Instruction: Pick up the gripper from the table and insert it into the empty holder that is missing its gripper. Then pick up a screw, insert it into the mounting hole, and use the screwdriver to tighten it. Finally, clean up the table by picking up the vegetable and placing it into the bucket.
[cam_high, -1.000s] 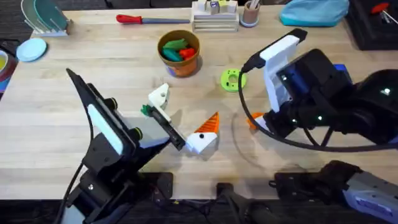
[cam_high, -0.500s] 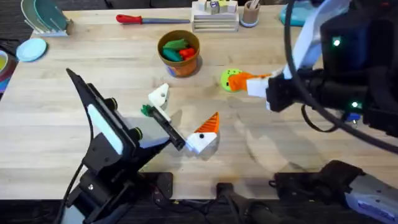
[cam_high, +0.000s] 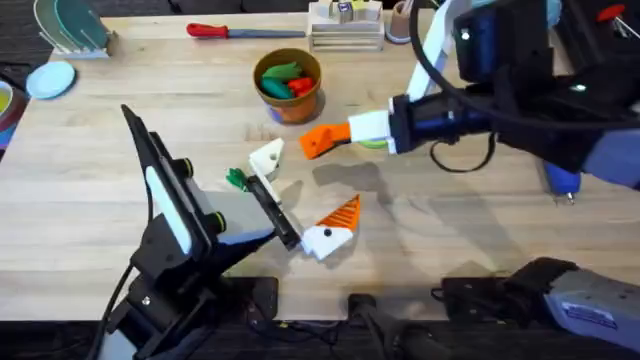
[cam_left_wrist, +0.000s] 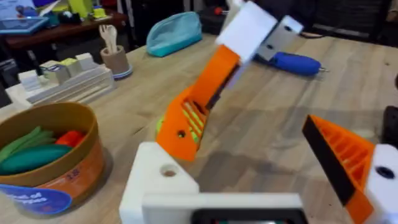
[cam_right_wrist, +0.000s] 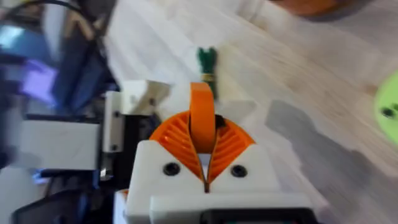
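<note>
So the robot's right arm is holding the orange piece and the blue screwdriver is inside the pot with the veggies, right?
Not quite. The right end effector does hold the orange gripper, but the blue screwdriver lies on the table, not in the bucket. The left wrist view shows it on the wood beyond the raised orange piece.

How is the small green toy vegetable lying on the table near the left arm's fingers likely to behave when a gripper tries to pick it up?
The green vegetable looks thin and small, so probably light and easily nudged aside by a finger. It lies flat on the table, leaving little height to pinch. It also sits close beside the left arm's white holder, so approach room seems tight.
</note>
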